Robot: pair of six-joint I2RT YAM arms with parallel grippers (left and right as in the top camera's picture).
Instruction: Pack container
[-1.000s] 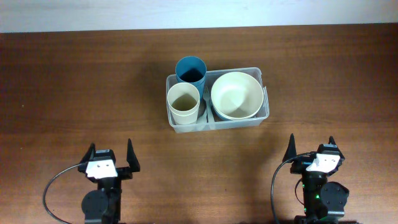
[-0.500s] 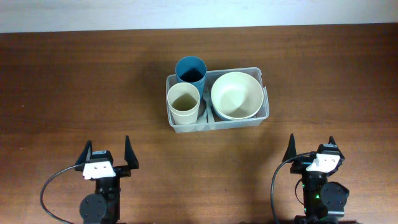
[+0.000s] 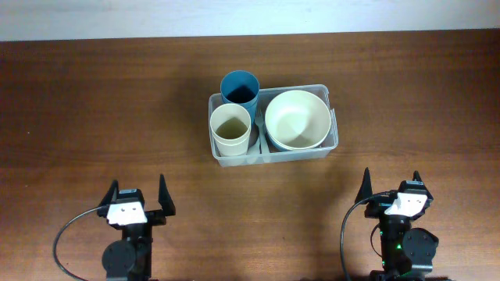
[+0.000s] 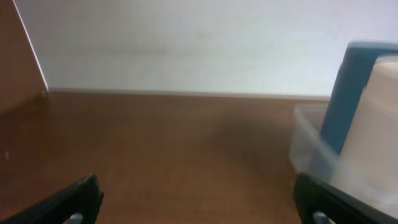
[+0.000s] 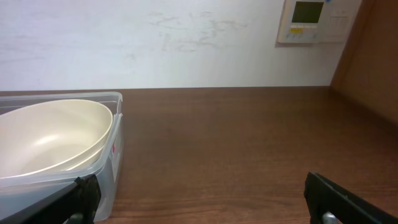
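The clear plastic container (image 3: pixel 332 145) sits at the table's middle back. It holds a cream bowl (image 3: pixel 296 119) on the right, a cream cup (image 3: pixel 230 130) at front left and a blue cup (image 3: pixel 239 88) at back left. My left gripper (image 3: pixel 138 193) is open and empty near the front left edge. My right gripper (image 3: pixel 391 185) is open and empty near the front right edge. The left wrist view shows the container (image 4: pixel 305 140) with the blue cup (image 4: pixel 348 93) and cream cup (image 4: pixel 373 137) at far right. The right wrist view shows the container (image 5: pixel 112 162) and bowl (image 5: pixel 50 134) at left.
The brown wooden table (image 3: pixel 94 117) runs back to a white wall (image 5: pixel 186 43). A wall-mounted control panel (image 5: pixel 308 20) shows in the right wrist view. Black cables loop beside each arm base at the front edge.
The left gripper shifted slightly left and back again; it stands about where it was a second ago. The right arm and the container have not moved.
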